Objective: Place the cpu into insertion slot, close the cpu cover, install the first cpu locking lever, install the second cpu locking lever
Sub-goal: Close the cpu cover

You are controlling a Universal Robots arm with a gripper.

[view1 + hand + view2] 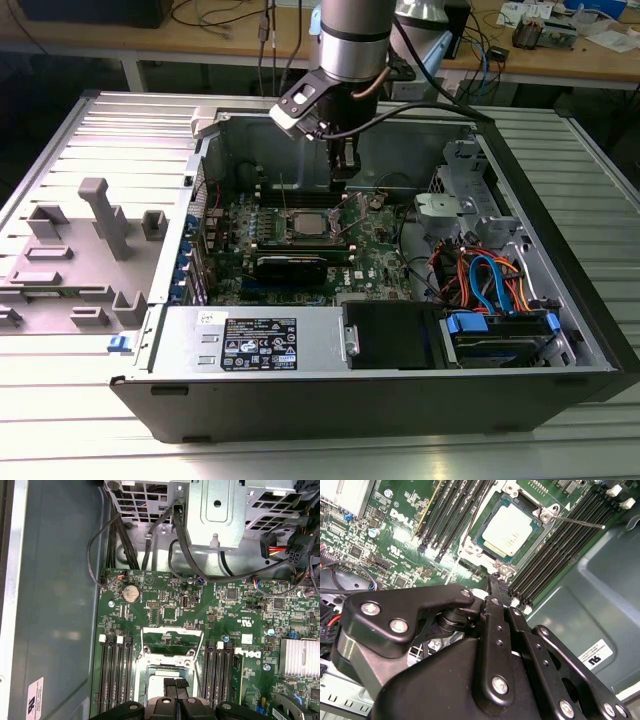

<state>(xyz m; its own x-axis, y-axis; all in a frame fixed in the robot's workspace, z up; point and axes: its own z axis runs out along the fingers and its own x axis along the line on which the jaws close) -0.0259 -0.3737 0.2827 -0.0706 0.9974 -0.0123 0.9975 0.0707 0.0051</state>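
Gripper [497, 579], fingers closed together, tips low over motherboard [395, 545], cpu [510, 530] seated in insertion slot [530, 548] just beyond tips, memory slots [560, 550] flanking.

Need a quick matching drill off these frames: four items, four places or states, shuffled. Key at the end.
Items
1. cpu
2. gripper
3. coin cell
4. blue cables

Places or states
A. bundled inside the case, at the exterior view's right
B. seated in the insertion slot, silver top showing
C. round and pale, lying flat on the green motherboard
D. hanging over the motherboard, close to the insertion slot

Pairs: 1-B, 2-D, 3-C, 4-A
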